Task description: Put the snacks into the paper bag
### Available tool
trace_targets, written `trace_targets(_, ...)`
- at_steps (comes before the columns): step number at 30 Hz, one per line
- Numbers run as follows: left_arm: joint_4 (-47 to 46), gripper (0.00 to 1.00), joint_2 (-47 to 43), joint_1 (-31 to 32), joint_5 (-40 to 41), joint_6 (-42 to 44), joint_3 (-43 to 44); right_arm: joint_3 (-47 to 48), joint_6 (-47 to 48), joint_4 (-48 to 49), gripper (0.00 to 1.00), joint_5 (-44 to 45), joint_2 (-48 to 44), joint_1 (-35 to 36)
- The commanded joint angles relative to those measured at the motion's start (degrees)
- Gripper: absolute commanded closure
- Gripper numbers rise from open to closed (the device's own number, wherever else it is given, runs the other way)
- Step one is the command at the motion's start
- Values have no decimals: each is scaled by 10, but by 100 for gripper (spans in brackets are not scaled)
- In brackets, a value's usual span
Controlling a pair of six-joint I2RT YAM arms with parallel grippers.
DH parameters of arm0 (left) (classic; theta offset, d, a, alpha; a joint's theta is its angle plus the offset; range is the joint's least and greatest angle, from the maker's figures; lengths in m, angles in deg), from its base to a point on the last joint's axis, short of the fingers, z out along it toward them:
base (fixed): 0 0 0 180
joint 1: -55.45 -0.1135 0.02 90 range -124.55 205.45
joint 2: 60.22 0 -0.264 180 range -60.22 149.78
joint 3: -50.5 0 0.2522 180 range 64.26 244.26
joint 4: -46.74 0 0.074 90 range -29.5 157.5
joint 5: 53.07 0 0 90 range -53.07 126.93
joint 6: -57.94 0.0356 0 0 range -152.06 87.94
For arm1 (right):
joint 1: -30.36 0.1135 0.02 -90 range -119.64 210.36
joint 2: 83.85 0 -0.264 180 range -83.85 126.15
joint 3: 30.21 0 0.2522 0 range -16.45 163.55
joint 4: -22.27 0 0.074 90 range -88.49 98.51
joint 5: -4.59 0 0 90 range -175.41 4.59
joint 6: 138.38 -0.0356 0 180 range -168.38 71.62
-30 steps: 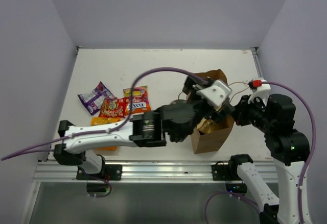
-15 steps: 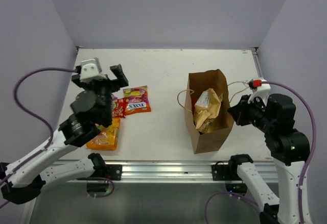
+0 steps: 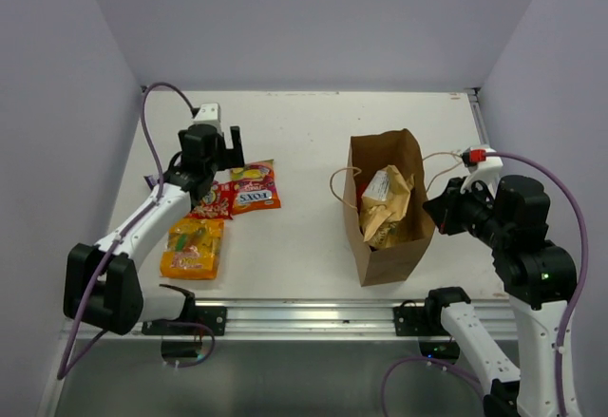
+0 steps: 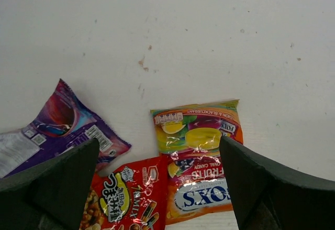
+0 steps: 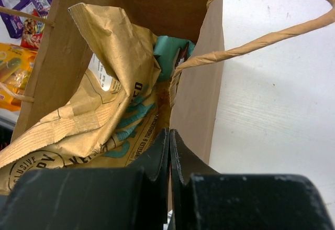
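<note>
My left gripper (image 4: pixel 162 180) hangs wide open over the multicoloured crinkly packet (image 4: pixel 199 162), grab's next; right gripper (image 5: pixel 170 146) pinches brown paper bag (image 5: pixel 199 94).

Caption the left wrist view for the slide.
Open left gripper hovers above the purple packet, small red packet and multicoloured packet lying on the white table.

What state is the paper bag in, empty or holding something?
Holding something: a crumpled tan packet sits inside the open-topped bag.
</note>
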Motion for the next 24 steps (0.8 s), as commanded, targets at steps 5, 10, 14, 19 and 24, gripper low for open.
trace_targets(5, -99, 0, 96, -41, -169, -27, -3, 15, 6, 5, 100, -3, -1, 4)
trace_targets(10, -116, 0, 137, -41, -171, -42, -31, 15, 7, 5, 100, -3, -1, 4)
trace_targets(14, -106, 0, 153, -40, -172, -53, -38, 18, 7, 5, 100, -3, -1, 4)
trace_targets(19, -76, 0, 165, -34, -151, -57, -45, 21, 7, 3, 100, -4, -1, 4)
trace_targets(24, -76, 0, 203, -26, -152, -60, -44, 24, 7, 1, 100, -7, -1, 4)
